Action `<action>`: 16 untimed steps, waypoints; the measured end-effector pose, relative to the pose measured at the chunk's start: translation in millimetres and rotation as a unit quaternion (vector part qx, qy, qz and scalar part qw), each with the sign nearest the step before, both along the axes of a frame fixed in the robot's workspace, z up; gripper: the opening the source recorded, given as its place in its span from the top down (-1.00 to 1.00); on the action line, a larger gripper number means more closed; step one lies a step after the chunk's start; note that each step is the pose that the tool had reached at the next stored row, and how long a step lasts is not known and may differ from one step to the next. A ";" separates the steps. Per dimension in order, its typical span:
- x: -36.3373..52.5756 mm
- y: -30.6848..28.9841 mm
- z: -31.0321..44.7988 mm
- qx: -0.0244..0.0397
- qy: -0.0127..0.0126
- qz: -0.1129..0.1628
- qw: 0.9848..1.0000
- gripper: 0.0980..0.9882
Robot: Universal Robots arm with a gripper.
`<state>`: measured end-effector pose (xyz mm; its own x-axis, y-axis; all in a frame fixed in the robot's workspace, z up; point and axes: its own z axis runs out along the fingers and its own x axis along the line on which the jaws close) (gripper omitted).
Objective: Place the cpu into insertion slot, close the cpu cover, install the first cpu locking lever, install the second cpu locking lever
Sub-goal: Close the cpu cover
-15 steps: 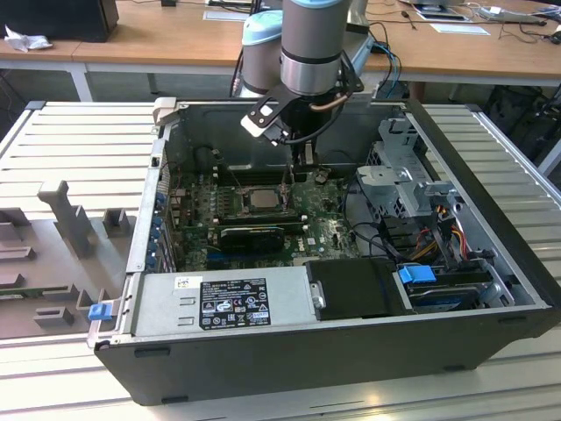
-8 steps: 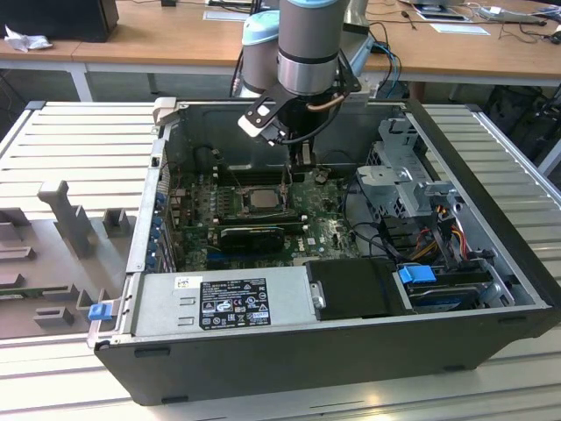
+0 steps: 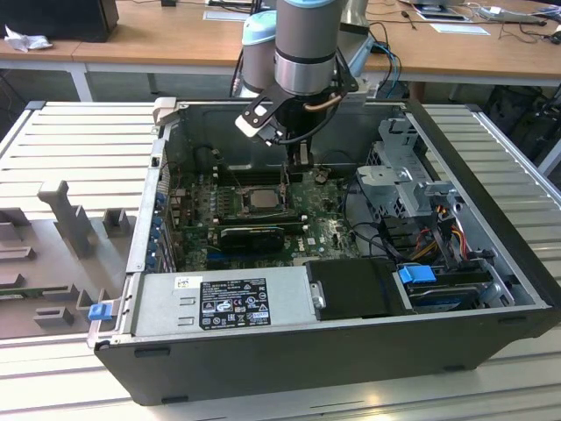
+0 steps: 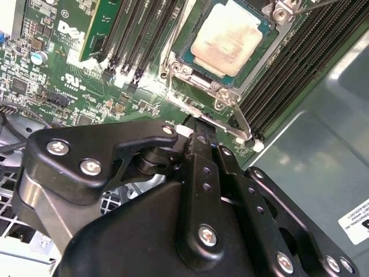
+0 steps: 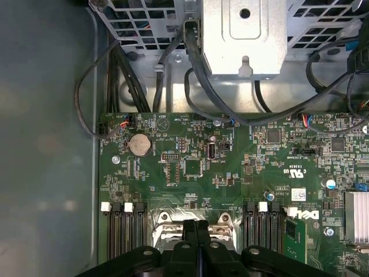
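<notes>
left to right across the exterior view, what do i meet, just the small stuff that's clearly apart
blue clip → cpu → black box → blue handle

Inside the computer case point(image 3: 351, 364), the cpu point(image 3: 260, 198) lies on the motherboard point(image 3: 329, 230) between memory slots point(image 4: 288, 75); drive cage point(image 3: 408, 180) at the exterior view's right.
</notes>
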<state>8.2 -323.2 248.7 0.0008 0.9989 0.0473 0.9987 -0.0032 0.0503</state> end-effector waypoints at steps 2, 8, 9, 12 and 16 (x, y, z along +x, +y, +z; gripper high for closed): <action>-1.4 0.0 0.0 0.000 0.000 0.000 1.000 0.98; -6.7 0.0 0.0 0.000 0.000 0.000 1.000 0.98; -7.2 0.0 0.0 0.000 0.000 0.000 1.000 0.98; -14.5 0.0 -1.6 0.000 0.000 0.000 1.000 0.98; -24.5 0.0 -8.2 0.000 0.001 0.000 1.000 0.98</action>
<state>-16.3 -323.3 240.5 0.0007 0.9989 0.0474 0.9988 -0.0031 0.0487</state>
